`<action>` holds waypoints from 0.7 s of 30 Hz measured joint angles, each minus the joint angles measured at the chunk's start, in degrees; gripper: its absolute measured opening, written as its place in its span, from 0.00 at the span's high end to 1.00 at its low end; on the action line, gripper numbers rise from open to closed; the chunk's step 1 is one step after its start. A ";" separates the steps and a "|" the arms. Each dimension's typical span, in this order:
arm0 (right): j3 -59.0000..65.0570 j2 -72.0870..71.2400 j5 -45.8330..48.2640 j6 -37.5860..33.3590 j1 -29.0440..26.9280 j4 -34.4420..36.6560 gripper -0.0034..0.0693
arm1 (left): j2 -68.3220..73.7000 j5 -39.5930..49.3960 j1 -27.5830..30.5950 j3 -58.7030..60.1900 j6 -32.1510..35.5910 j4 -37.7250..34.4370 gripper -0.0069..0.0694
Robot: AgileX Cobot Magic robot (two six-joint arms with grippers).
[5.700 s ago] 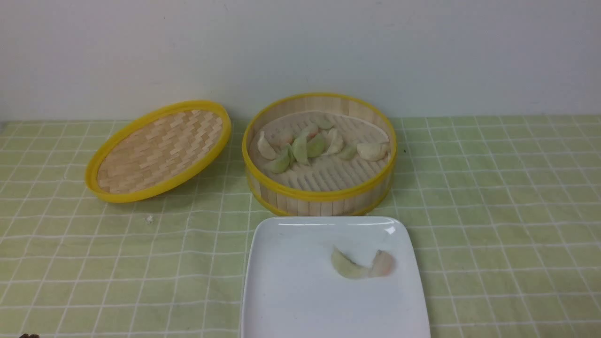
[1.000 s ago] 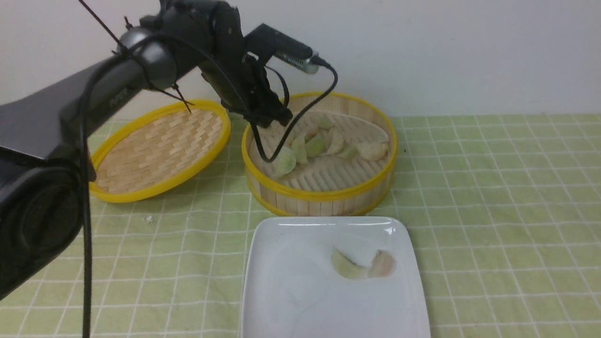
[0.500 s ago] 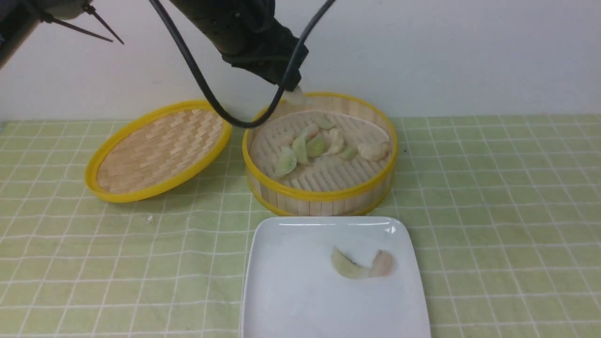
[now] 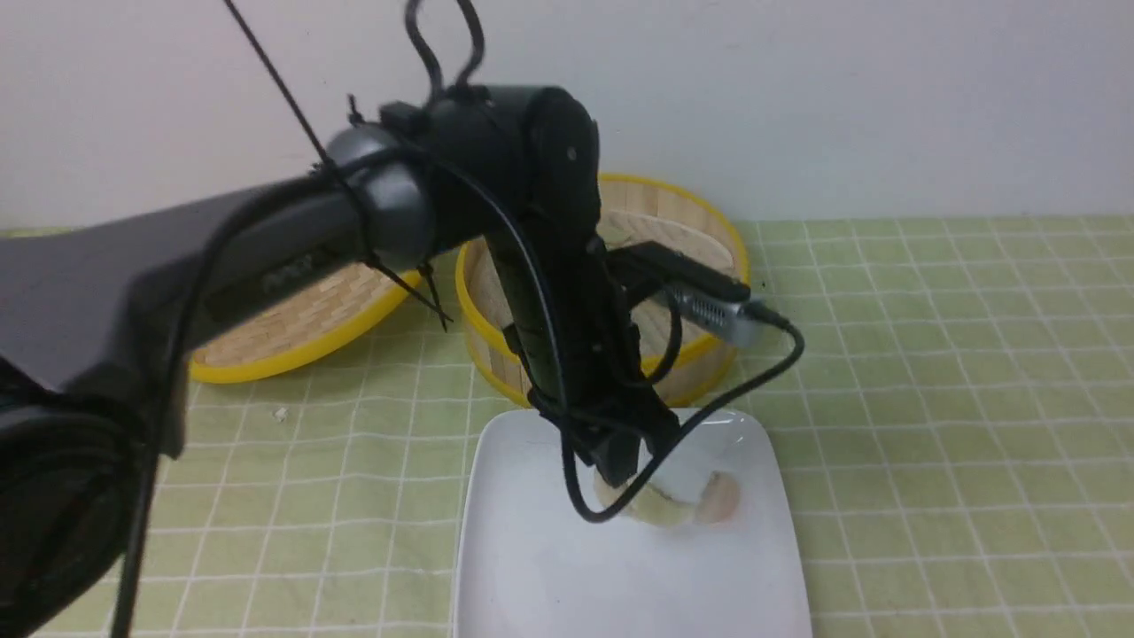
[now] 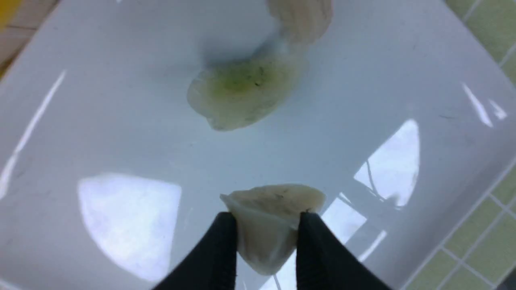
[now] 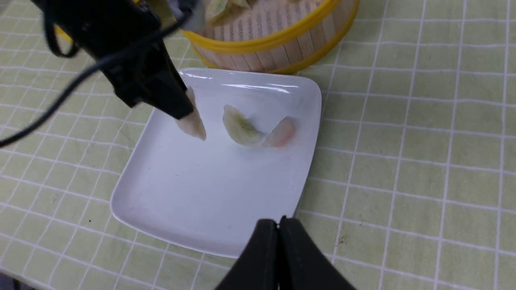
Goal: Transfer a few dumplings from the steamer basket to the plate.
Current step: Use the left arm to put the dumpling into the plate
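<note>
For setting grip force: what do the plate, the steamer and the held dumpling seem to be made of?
Plate: glossy white, likely glazed ceramic or melamine; sharp reflections. Steamer: matte pale bamboo slats; yellow rims, perhaps plastic. Dumpling: soft, slightly translucent dough or rubbery imitation; cannot tell.

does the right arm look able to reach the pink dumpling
Probably yes: the pink dumpling lies apart from the left gripper and its held dumpling, but the right gripper is shut.

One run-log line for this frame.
left gripper: shut on cream dumpling over plate | right gripper: shut, empty | on plate: green dumpling, pink dumpling
</note>
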 joint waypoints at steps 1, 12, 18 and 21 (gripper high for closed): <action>0.00 0.00 0.09 0.00 0.00 0.00 0.97 | 0.93 -0.21 -0.08 0.00 -0.07 0.17 0.68; -0.73 1.99 0.88 -0.30 0.00 0.19 0.97 | 3.57 -0.34 -0.19 -0.06 -5.72 5.31 0.48; -7.58 12.98 4.79 -3.31 0.00 2.90 0.97 | -0.49 -0.34 -0.19 0.06 -11.03 7.61 0.42; -12.63 20.58 4.91 -6.84 0.00 3.74 0.97 | -6.19 -0.27 -0.19 0.50 -12.50 8.06 0.59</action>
